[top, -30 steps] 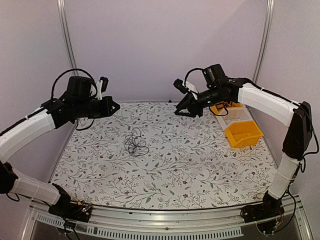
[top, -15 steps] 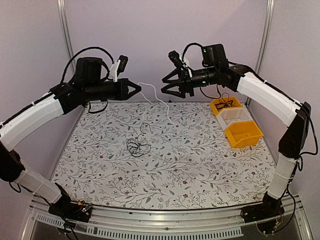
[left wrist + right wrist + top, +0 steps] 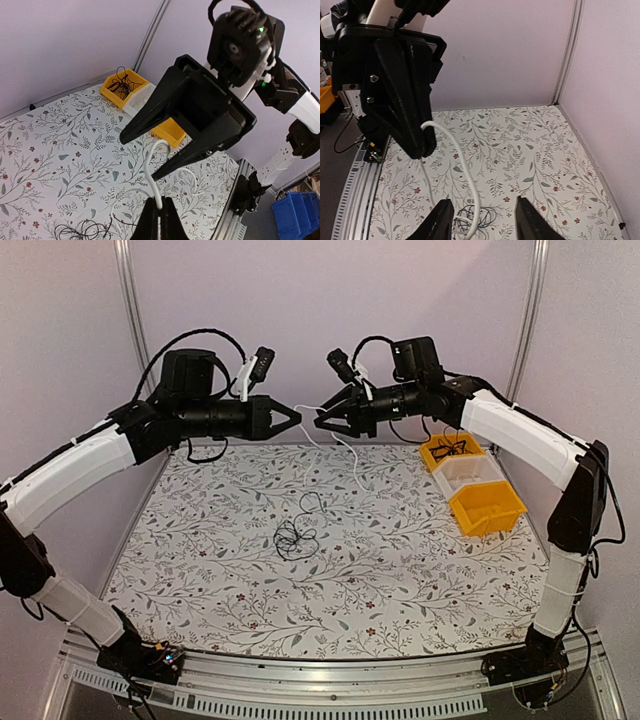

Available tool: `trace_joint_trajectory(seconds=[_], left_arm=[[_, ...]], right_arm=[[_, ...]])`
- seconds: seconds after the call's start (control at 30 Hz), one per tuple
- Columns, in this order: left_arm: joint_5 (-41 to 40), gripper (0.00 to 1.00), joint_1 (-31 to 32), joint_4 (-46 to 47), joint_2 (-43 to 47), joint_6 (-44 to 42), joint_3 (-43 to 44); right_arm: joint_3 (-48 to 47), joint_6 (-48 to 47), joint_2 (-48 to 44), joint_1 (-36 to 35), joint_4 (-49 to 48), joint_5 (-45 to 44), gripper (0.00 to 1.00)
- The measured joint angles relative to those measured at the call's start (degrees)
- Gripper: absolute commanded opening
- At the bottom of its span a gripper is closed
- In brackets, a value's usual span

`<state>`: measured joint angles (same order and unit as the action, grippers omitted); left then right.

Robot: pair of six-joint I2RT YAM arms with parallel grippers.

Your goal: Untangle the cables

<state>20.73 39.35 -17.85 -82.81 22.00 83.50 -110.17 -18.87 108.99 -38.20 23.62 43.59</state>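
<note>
High above the table (image 3: 450,580), the left tool (image 3: 297,418) pinches a white cable (image 3: 148,162) shut, seemingly holding it clear of the black cables (image 3: 295,536), while the right tool (image 3: 320,423) faces it, partly open

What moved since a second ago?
The left gripper and right gripper rose and swung toward each other. The left one, shut on a white cable, lifted it; the right one is open. The black cables slid slightly right. The bins stayed.

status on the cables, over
Left gripper shut on white cable, raised. Right gripper open, facing it. Black cable bunch on table below. Nothing blocking.
</note>
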Motion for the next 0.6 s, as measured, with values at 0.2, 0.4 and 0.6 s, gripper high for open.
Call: trace_joint_trajectory(seconds=[0.2, 0.4, 0.6], left_arm=[[0.5, 0.43, 0.61, 2.19, -0.74, -1.27, -1.95], [-2.78, 0.47, 0.94, 16.31, -3.26, -2.08, -15.39], [-1.97, 0.32, 0.96, 28.98, -16.15, 0.09, -19.32]], right_arm=[[0.0, 1.11, 0.0, 0.0, -0.72, -1.33, 0.0], [0.0, 1.07, -1.64, 0.0, 0.09, -1.33, 0.0], [-0.31, 1.16, -5.75, 0.0, 1.33, -1.77, 0.0]])
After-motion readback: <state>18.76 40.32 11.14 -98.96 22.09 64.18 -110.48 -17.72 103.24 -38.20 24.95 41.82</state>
